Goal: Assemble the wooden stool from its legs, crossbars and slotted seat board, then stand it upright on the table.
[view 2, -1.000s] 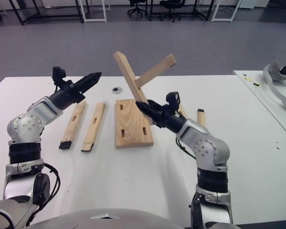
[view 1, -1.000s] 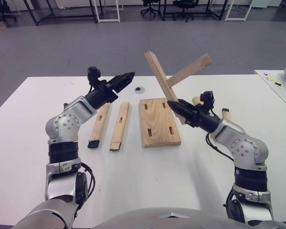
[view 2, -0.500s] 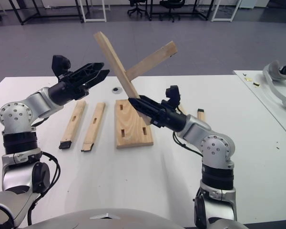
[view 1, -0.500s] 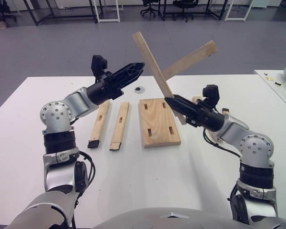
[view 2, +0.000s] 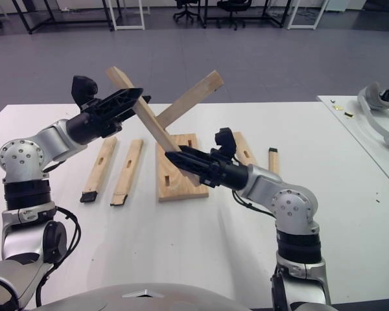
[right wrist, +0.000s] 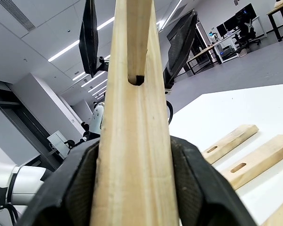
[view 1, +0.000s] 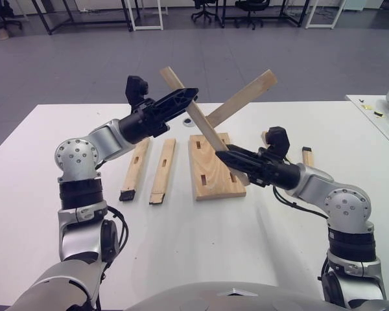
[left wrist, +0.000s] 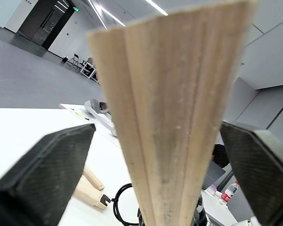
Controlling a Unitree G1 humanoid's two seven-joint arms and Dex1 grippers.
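No lettering or number can be read anywhere: the green ceiling sign (left wrist: 76, 8) in the far hall and the red label on the bottle (left wrist: 228, 192) are too small to make out.

1. The leg (view 1: 204, 129) and crossbar (view 1: 243, 97), joined in a cross, slant in the air above the seat board (view 1: 214, 183), barring a straight drop onto its far half
2. The left gripper (view 1: 191, 100) straddles the leg's top with a gap on each side; the right gripper (view 1: 220, 156) clamps its lower end
3. Loose legs (view 1: 135, 167) (view 1: 163, 162) lie just left of the board
4. Bare tabletop (view 1: 181, 246) runs before the board, between the arms
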